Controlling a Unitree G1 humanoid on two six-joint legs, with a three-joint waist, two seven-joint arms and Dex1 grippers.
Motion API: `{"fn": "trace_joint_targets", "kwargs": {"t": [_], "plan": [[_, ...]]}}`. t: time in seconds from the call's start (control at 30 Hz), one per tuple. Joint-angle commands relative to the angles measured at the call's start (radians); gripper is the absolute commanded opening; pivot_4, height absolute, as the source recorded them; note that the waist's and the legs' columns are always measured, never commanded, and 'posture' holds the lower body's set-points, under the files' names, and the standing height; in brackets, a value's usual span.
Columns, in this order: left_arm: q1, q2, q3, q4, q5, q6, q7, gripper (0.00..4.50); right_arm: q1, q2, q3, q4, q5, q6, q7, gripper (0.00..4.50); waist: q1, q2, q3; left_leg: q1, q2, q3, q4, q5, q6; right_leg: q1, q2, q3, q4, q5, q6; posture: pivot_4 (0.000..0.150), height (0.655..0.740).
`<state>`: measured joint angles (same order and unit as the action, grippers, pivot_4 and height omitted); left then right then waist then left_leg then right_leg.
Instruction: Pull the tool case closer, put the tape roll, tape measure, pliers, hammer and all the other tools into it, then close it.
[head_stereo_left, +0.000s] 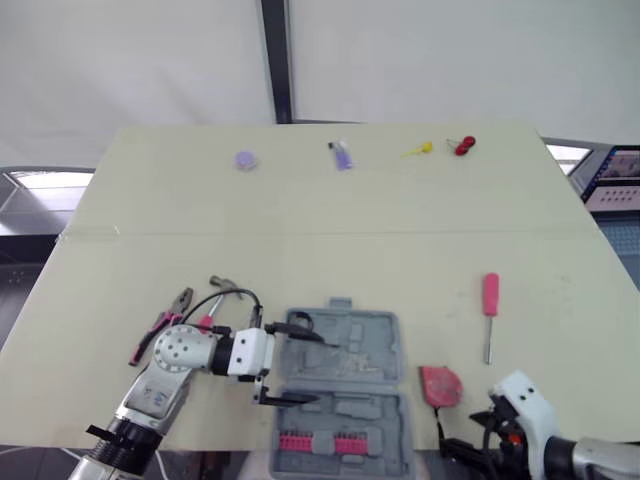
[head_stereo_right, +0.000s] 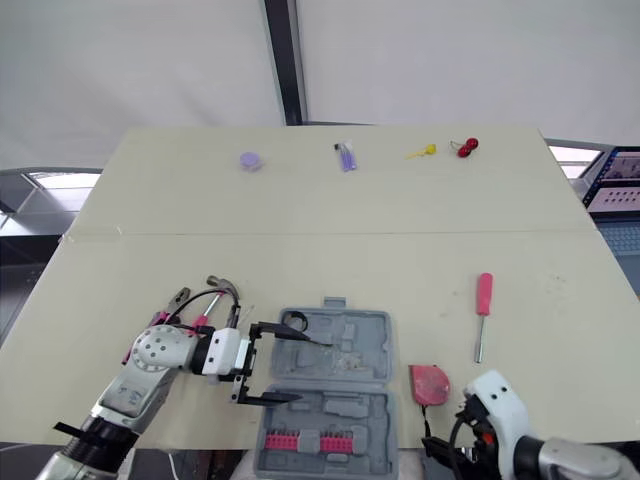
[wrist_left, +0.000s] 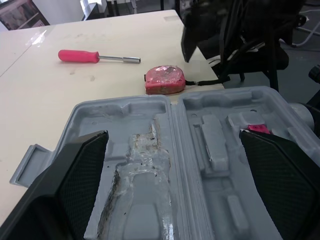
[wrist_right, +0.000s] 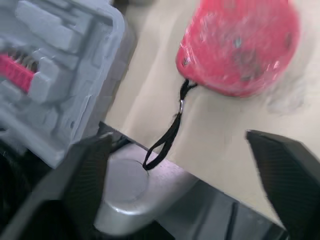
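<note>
Left eye view placed the tool case (head_stereo_left: 345, 385) open at the near edge of the surface (head_stereo_left: 330, 240), so I judged the pull-in done. Apart from a pink bit strip (head_stereo_left: 320, 442) in the near half, its recesses held only the black tape roll. My left hand (head_stereo_left: 305, 365) hung wide open and empty over the case's left rim. My right hand (wrist_right: 179, 136), fingers spread and empty, faced the tape measure (head_stereo_left: 440, 384) just right of the case. Pliers (head_stereo_left: 160, 325) and hammer (head_stereo_left: 225, 290) lay just left of it, and a screwdriver (head_stereo_left: 490, 300) lay farther right. At the far edge were a light purple round item, a purple item (head_stereo_left: 342, 155), a yellow item (head_stereo_left: 418, 150) and a red item (head_stereo_left: 464, 146). Loading and closing remained.
</note>
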<state>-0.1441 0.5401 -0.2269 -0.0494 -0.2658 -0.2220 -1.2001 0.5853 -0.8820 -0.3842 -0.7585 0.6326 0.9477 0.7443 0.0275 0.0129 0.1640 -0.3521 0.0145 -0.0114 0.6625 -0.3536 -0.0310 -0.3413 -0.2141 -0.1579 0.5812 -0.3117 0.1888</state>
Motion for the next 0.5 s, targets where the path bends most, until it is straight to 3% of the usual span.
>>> {"fn": "trace_joint_targets", "kwargs": {"t": [0.03, 0.13, 0.3, 0.5], "plan": [[0.000, -0.015, -0.002, 0.012, 0.006, -0.047, 0.008, 4.50, -0.031, -0.075, -0.011, 0.124, -0.125, -0.413, 0.288, 4.47, 0.001, 0.000, 0.000, 0.000, 0.000, 0.000, 0.000, 0.000, 0.000, 0.000, 0.000, 0.000, 0.000, 0.000, 0.000, 0.150, 0.7400], [-0.003, -0.016, -0.008, 0.032, 0.025, -0.080, 0.007, 4.50, -0.104, -0.099, 0.050, 0.297, -0.220, -0.725, 0.452, 4.47, 0.001, -0.003, 0.001, 0.000, 0.000, 0.000, 0.000, 0.000, 0.000, 0.001, 0.000, 0.000, -0.001, 0.000, 0.000, 0.150, 0.7400], [0.007, -0.022, -0.007, 0.036, 0.038, -0.120, 0.025, 4.50, -0.356, -0.085, 0.223, 0.655, -0.374, -1.150, 0.583, 4.47, -0.004, -0.004, 0.001, 0.000, 0.000, 0.000, 0.001, 0.000, 0.000, 0.002, 0.000, -0.001, -0.002, 0.000, 0.000, 0.150, 0.7400], [0.041, -0.030, -0.006, 0.018, 0.030, -0.123, 0.057, 4.50, -0.509, -0.029, 0.344, 0.873, -0.398, -1.332, 0.647, 4.47, -0.004, -0.004, 0.001, 0.000, 0.000, 0.000, 0.001, 0.000, 0.000, 0.002, 0.000, -0.002, -0.002, 0.000, 0.000, 0.150, 0.7400]]}}
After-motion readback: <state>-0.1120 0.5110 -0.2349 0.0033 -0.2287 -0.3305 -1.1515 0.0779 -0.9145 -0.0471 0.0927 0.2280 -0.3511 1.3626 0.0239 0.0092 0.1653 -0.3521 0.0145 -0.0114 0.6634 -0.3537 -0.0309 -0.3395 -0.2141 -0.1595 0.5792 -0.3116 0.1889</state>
